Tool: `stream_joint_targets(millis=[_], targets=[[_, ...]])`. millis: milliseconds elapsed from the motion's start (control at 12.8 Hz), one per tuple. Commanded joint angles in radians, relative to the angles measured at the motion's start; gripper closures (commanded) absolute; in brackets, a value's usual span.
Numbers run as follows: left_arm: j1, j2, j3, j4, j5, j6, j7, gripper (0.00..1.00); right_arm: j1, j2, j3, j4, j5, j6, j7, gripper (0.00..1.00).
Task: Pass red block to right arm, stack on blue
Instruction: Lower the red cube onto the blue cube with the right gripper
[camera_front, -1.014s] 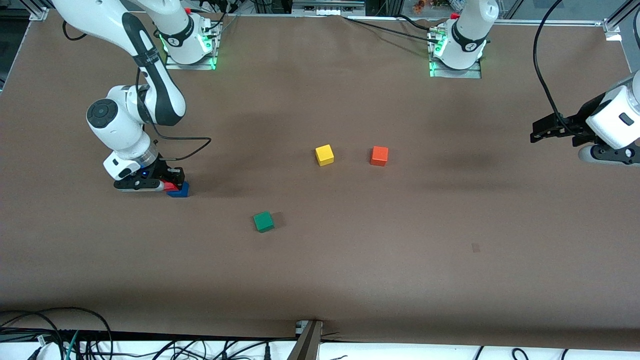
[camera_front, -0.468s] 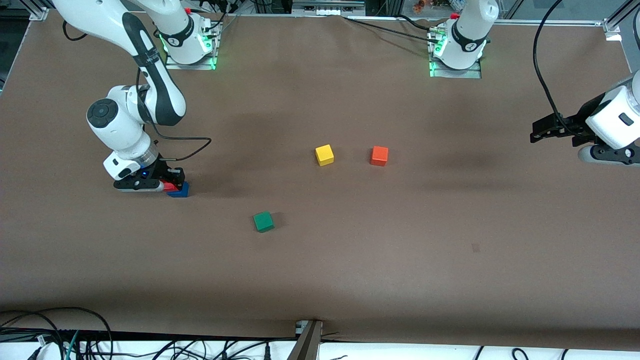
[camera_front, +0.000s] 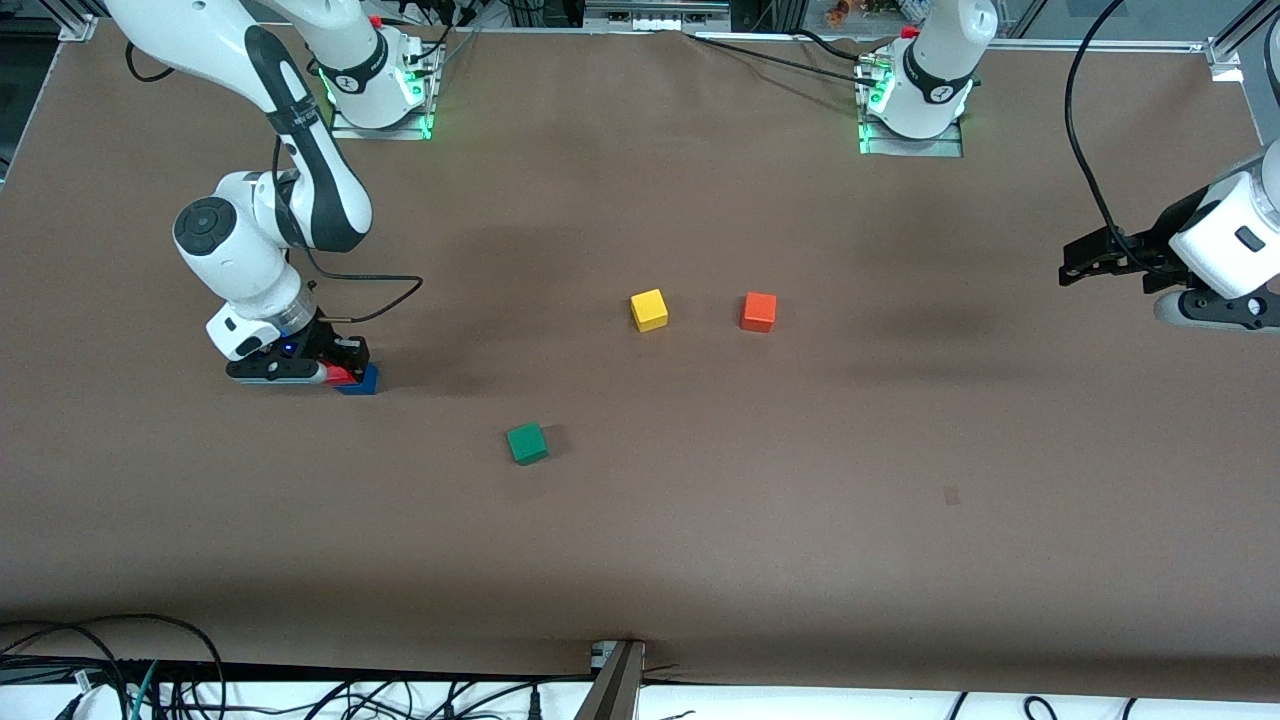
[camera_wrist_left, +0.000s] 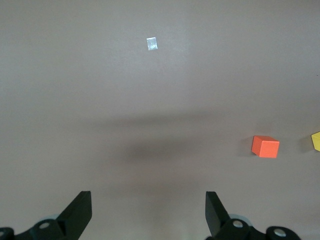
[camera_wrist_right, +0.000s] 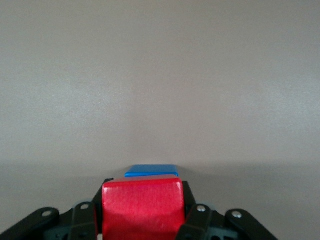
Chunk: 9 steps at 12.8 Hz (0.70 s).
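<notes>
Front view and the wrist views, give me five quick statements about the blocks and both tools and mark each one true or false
1. The right tool is shut on the red block. True.
2. The red block is over the blue block. True.
3. The left tool holds the orange block. False: it is open and empty at the left arm's end of the table.
4. The green block lies nearer the front camera than the yellow block. True.
5. The yellow block sits on the orange block. False: they lie side by side, apart.
</notes>
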<state>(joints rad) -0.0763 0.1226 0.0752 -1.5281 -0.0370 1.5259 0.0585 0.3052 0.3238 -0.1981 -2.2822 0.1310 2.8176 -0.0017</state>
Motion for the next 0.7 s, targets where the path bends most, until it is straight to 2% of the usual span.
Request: stream_joint_targets(millis=[0, 624], targets=[[0.003, -0.014, -0.006, -0.017, -0.003, 0.007, -0.008, 0.00, 0.003, 0.006, -0.004, -0.002, -0.008, 0.026, 0.017, 1.00], [0.004, -0.012, -0.006, -0.017, -0.006, 0.007, -0.008, 0.00, 0.005, 0.021, -0.003, -0.002, -0.010, 0.034, 0.037, 0.99]])
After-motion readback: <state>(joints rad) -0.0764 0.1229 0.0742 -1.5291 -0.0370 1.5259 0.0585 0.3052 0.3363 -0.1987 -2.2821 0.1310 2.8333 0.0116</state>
